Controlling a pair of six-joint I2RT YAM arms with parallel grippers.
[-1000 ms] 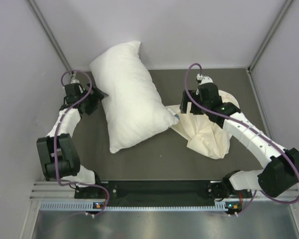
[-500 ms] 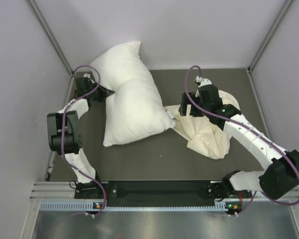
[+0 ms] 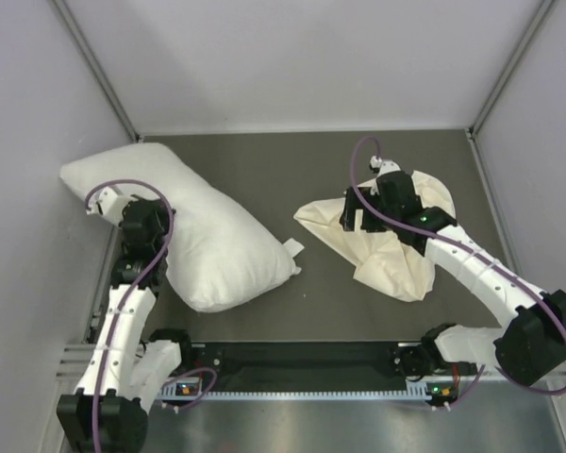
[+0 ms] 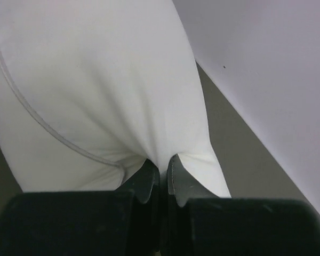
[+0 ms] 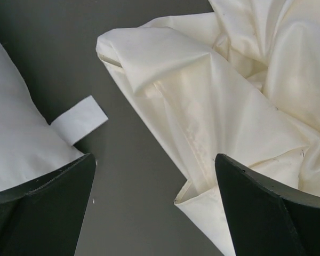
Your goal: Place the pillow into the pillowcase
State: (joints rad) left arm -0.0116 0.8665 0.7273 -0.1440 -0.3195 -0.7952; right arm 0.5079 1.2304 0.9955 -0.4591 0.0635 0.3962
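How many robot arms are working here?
2. The left arm is at the left, pinching the pillow; the right arm reaches over the pillowcase at the right. None seems hidden.

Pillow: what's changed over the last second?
The left gripper shut on the pillow and dragged it left and nearer the arm bases, swinging it round, clear of the pillowcase. The right gripper stayed open above the pillowcase, which hardly moved.
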